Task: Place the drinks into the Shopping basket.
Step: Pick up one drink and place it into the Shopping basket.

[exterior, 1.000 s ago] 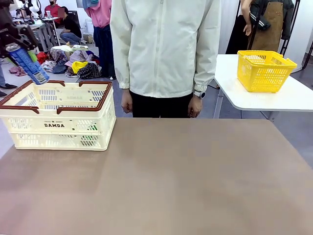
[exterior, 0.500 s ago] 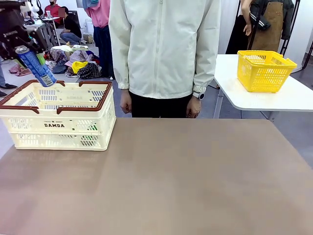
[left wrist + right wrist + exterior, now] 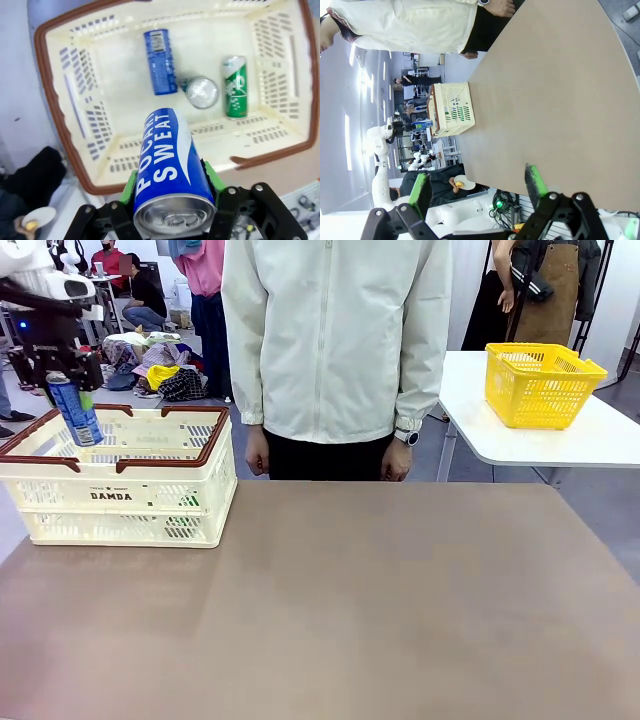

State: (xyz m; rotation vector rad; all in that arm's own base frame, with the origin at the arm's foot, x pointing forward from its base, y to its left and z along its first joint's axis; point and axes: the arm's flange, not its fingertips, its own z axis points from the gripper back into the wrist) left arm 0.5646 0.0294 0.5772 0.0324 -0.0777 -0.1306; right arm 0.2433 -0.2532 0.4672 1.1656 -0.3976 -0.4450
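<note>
The blue can (image 3: 169, 165) marked "POCARI SWEAT" sat clamped between the green pads (image 3: 131, 184) of the left gripper (image 3: 172, 192), its silver top toward the wrist camera and its base pointing down at the Shopping basket (image 3: 60, 130). In the front view the same can (image 3: 76, 410) hung nearly upright, slightly tilted, over the basket's (image 3: 125, 490) far left corner, its lower end inside the dark brown rim, the left gripper (image 3: 60, 370) closed on its upper part.

Three drinks already lay inside the basket. A second blue can (image 3: 160, 61) lay on its side on the floor of the basket. Just beside it a can with a silver end (image 3: 201, 92) facing up showed its end to the camera; its body colour could not be told. Next to that, a green can (image 3: 235, 86) lay on its side near one long wall.

The basket stood on the brown table (image 3: 350, 610) at its far left corner, "DAMDA" on the side toward the robot. A person in a pale jacket (image 3: 335, 335) stood behind the table, to the right of the basket, arms hanging. Farther right of the basket, a yellow basket (image 3: 540, 383) stood on a white side table (image 3: 590, 440).

The right gripper (image 3: 477, 187) hung well apart from the basket with its fingers spread wide and nothing between them.
</note>
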